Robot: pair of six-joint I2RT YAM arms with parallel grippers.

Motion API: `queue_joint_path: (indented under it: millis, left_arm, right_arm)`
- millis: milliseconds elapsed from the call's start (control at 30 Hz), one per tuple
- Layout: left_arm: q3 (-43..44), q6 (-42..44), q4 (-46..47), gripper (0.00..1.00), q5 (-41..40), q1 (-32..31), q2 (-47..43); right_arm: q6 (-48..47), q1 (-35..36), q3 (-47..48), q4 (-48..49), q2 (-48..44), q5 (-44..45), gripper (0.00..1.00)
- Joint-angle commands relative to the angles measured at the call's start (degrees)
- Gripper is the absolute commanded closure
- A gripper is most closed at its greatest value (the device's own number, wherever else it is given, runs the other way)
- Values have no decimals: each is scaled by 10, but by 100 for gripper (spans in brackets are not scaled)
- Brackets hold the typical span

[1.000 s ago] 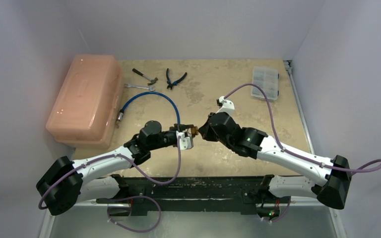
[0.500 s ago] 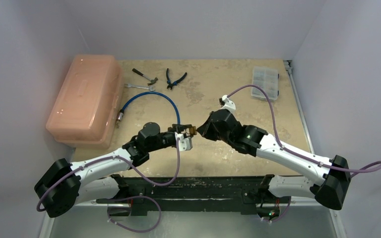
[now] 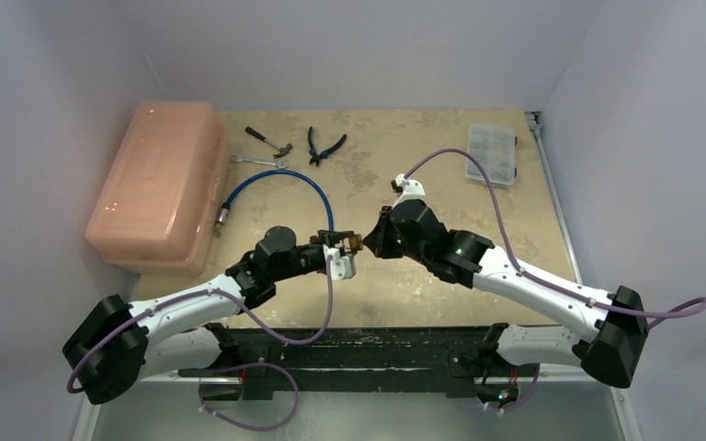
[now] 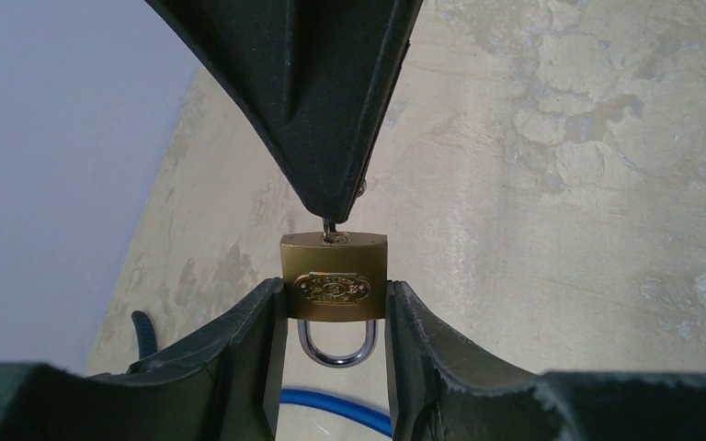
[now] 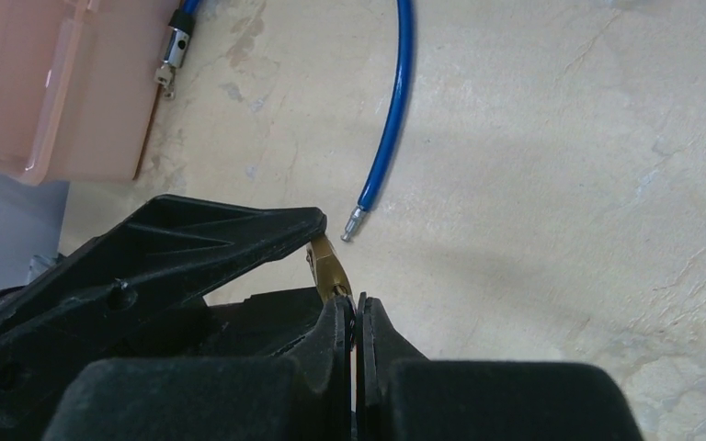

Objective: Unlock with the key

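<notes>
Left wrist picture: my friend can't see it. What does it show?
A small brass padlock is pinched in the left gripper, its shackle pointing toward the camera. From above, the right gripper holds a thin key at the padlock's top. Behind are a beige table and a bit of blue cable.

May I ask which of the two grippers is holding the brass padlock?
The left gripper clamps the padlock by its body; the right gripper only pinches the key at its keyhole.

Mottled beige tabletop (image 3: 395,147) enclosed on three sides by plain pale lavender walls (image 3: 358,55), under soft, even light casting faint shadows.
</notes>
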Motion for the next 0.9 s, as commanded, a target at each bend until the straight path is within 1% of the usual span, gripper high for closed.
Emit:
queue_joint_path:
  millis: [0, 100, 167, 233, 333, 467, 733, 867]
  left_arm:
    - [18, 2, 100, 100, 128, -26, -11]
    - [16, 7, 99, 100, 113, -26, -12]
    - [18, 11, 93, 100, 115, -26, -12]
    - [19, 16, 86, 100, 118, -28, -12]
    - [19, 20, 82, 100, 117, -30, -14]
    - [21, 22, 77, 100, 117, -31, -17]
    - [22, 21, 72, 100, 124, -31, -16]
    - [22, 19, 73, 100, 125, -31, -18]
  right_arm:
    - [91, 9, 39, 78, 47, -66, 100]
    - [159, 1, 54, 33, 69, -77, 100]
    - [182, -8, 54, 36, 72, -105, 100]
    - [189, -14, 61, 27, 71, -114, 100]
    - [174, -20, 70, 21, 66, -111, 100]
    - [131, -22, 63, 22, 59, -93, 100]
    - [81, -22, 36, 60, 34, -103, 100]
    - [60, -23, 36, 78, 31, -126, 100]
